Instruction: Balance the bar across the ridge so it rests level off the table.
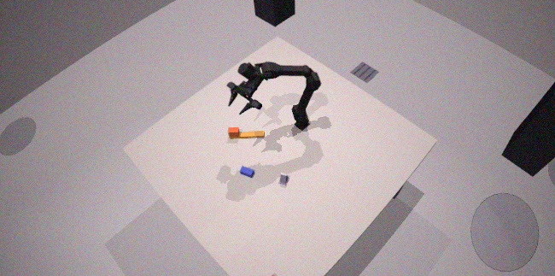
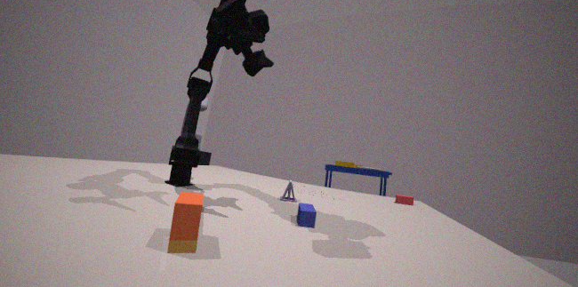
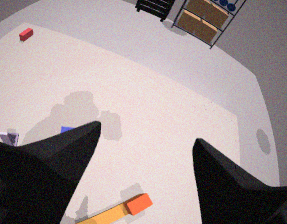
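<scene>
The bar is a long yellow-orange piece (image 1: 252, 134) (image 3: 105, 215) with an orange block (image 1: 233, 132) (image 2: 188, 217) (image 3: 139, 204) on one end. It lies flat on the table (image 1: 299, 220). The ridge is a small grey-purple wedge (image 1: 283, 179) (image 2: 289, 192) (image 3: 9, 138) standing on the table, apart from the bar. My gripper (image 1: 235, 109) (image 3: 147, 136) is open and empty, high above the table, its fingers pointing down and outward. In the exterior view the fingers overlap, so their gap is hidden.
A blue block (image 1: 247, 172) (image 2: 307, 215) (image 3: 68, 130) lies between the bar and the ridge, off to one side. A red block (image 2: 405, 200) (image 3: 26, 34) lies far off near the table's edge. A blue bench and a shelf rack stand beyond the table.
</scene>
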{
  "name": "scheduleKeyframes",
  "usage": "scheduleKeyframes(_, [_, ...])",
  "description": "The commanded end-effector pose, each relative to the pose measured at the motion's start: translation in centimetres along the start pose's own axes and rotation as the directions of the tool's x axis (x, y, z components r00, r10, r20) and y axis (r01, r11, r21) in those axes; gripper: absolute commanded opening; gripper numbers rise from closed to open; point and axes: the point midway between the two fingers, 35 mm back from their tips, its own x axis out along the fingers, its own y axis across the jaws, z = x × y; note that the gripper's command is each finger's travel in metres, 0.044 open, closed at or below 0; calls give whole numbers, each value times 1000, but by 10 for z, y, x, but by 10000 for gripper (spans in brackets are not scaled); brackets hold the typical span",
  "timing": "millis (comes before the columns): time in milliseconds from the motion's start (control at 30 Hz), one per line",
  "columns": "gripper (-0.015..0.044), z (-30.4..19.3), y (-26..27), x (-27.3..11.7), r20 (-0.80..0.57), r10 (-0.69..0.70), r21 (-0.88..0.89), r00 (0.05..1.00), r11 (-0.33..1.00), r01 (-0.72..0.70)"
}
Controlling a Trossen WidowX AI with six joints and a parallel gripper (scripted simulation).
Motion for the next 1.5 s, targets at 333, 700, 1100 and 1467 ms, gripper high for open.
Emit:
scheduleKeyframes(333, [315,-38,-6,26,-179,23,-342,984,936,-84])
scheduleKeyframes(700, [315,-68,-8,42,-312,52,-559,949,798,-227])
scheduleKeyframes(1100, [315,-101,-8,56,-450,90,-714,888,560,-419])
scheduleKeyframes(1467, [315,-130,-6,64,-568,130,-766,813,276,-580])
